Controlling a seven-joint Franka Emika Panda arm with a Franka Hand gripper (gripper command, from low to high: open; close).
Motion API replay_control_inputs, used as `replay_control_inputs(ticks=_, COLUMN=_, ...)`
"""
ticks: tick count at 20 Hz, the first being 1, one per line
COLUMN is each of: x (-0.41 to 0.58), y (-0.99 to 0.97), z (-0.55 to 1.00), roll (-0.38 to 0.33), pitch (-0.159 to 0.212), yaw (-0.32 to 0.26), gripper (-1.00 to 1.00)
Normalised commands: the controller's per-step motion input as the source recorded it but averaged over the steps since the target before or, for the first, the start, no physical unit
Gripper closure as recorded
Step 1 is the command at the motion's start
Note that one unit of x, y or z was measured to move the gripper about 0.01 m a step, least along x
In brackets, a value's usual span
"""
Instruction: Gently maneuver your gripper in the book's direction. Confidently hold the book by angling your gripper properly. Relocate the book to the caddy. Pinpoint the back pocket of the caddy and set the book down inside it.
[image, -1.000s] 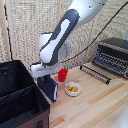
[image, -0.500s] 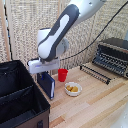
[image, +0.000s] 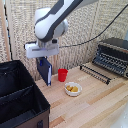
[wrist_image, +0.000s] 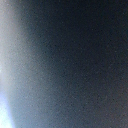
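My gripper (image: 44, 60) hangs from the white and grey arm and is shut on the top edge of the navy-blue book (image: 46, 73). The book hangs upright, its lower edge well above the wooden table. It is right beside the black caddy (image: 35, 97), just past the caddy's wall on the exterior view's right. The caddy's top is open and a divider (image: 17, 94) splits its inside. I cannot tell which compartment is the back pocket. The wrist view is filled by a blurred dark blue surface (wrist_image: 75, 65), seemingly the book's cover.
A red cup (image: 62, 75) stands just to the exterior view's right of the book. A white bowl (image: 73, 89) with yellow food sits in front of it. A dark toaster oven (image: 114, 54) and a wire rack (image: 97, 73) stand further right. A wicker screen lines the back.
My gripper has risen with the book in it, lifting the book's lower edge higher, while staying beside the caddy's wall.
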Motion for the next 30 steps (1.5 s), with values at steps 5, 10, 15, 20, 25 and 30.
replay_control_inputs(ticks=5, x=-0.063, y=0.08, z=0.93, roll=0.0, pitch=-0.058, yaw=-0.294, gripper=1.0)
replay_control_inputs(ticks=10, x=-0.064, y=0.19, z=0.82, roll=0.01, pitch=-0.069, yaw=-0.269, gripper=1.0)
replay_control_inputs(ticks=15, x=-0.077, y=0.16, z=0.7, roll=0.034, pitch=-0.045, yaw=-0.269, gripper=1.0)
replay_control_inputs(ticks=20, x=-0.116, y=0.28, z=0.43, roll=0.086, pitch=0.013, yaw=-0.177, gripper=1.0)
replay_control_inputs(ticks=25, x=-0.104, y=0.37, z=0.33, roll=0.106, pitch=0.065, yaw=-0.114, gripper=1.0)
replay_control_inputs(ticks=30, x=-0.066, y=0.47, z=0.27, roll=0.076, pitch=0.122, yaw=-0.066, gripper=1.0)
